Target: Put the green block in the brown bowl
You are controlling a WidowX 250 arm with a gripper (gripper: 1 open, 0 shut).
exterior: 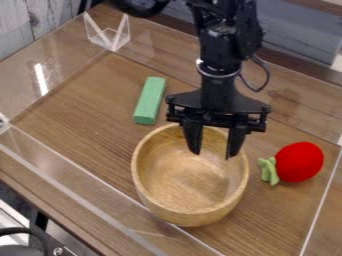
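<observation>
The green block (148, 99), a flat light-green bar, lies on the wooden table to the upper left of the brown bowl (190, 175). The bowl is a large round wooden one, and nothing shows inside it. My gripper (217, 140) points straight down over the bowl's far rim, to the right of the block and apart from it. Its dark fingers (195, 136) stand spread with nothing between them.
A red round toy fruit (297, 161) with a green leaf sits right of the bowl. Clear plastic walls (60, 160) fence the table on the left and front. A small clear stand (107, 33) is at the back left.
</observation>
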